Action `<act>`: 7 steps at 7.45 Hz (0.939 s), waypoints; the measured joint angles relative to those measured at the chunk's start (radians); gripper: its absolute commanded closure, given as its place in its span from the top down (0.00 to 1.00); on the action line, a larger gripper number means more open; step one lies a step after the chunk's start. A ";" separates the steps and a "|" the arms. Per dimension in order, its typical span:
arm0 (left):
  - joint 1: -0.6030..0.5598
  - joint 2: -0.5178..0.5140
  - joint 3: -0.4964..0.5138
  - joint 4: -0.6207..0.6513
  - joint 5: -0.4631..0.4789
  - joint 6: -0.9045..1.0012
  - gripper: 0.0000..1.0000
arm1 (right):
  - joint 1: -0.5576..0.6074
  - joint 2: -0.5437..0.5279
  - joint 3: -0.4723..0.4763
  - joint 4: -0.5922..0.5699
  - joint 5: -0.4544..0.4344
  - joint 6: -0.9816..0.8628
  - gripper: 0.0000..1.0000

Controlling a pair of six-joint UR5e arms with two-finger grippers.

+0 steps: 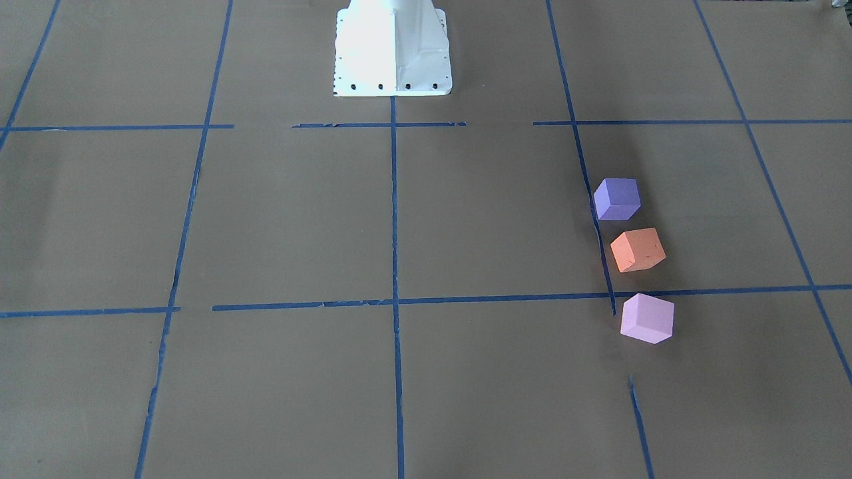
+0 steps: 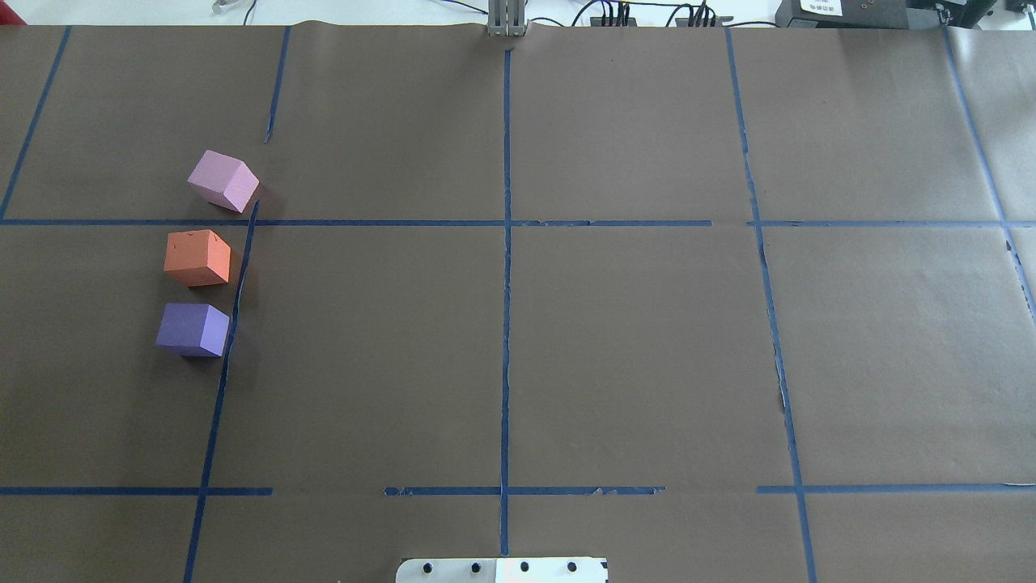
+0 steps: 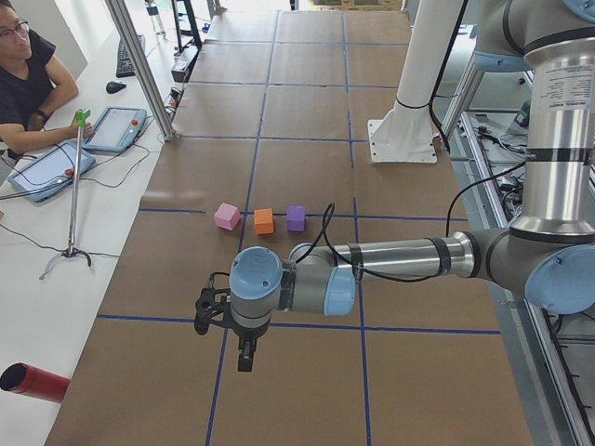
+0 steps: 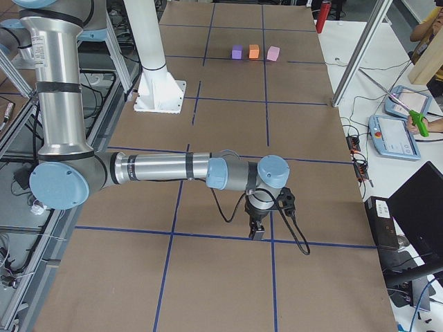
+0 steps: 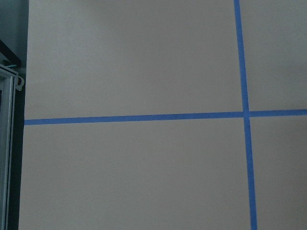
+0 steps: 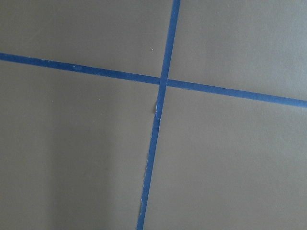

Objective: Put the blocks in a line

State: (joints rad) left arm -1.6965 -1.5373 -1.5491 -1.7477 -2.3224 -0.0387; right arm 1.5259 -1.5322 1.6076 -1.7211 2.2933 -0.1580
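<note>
Three cubes stand in a short row on the brown paper, apart from each other. The purple block (image 1: 617,199) (image 2: 193,329) is nearest the robot, the orange block (image 1: 638,249) (image 2: 197,257) in the middle, the pink block (image 1: 647,318) (image 2: 223,180) farthest and turned a little. My left gripper (image 3: 244,358) hangs over the table's left end, well away from the blocks, and shows only in the exterior left view. My right gripper (image 4: 257,234) hangs over the table's right end and shows only in the exterior right view. I cannot tell whether either is open or shut.
Blue tape lines (image 2: 507,243) grid the paper. The white robot base (image 1: 391,50) stands at the table's robot side. An operator (image 3: 23,74) sits with tablets (image 3: 116,128) beside the table. A red cylinder (image 3: 35,383) lies off the table's left end.
</note>
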 measured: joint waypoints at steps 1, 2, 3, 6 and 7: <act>0.018 0.000 -0.017 0.024 -0.018 -0.033 1.00 | 0.000 0.000 0.000 0.000 0.000 0.000 1.00; 0.037 0.000 -0.036 0.063 -0.026 -0.047 1.00 | 0.000 0.000 0.000 0.000 0.000 0.000 1.00; 0.054 0.000 -0.054 0.112 -0.029 -0.051 1.00 | 0.000 0.000 0.000 0.000 0.000 0.000 1.00; 0.074 -0.001 -0.072 0.208 -0.030 -0.044 1.00 | 0.000 0.000 0.000 0.000 0.000 0.000 1.00; 0.074 0.000 -0.072 0.213 -0.029 -0.043 1.00 | 0.000 0.000 0.000 0.000 0.000 0.000 1.00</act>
State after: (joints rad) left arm -1.6222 -1.5376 -1.6213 -1.5343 -2.3518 -0.0818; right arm 1.5263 -1.5324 1.6076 -1.7211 2.2933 -0.1580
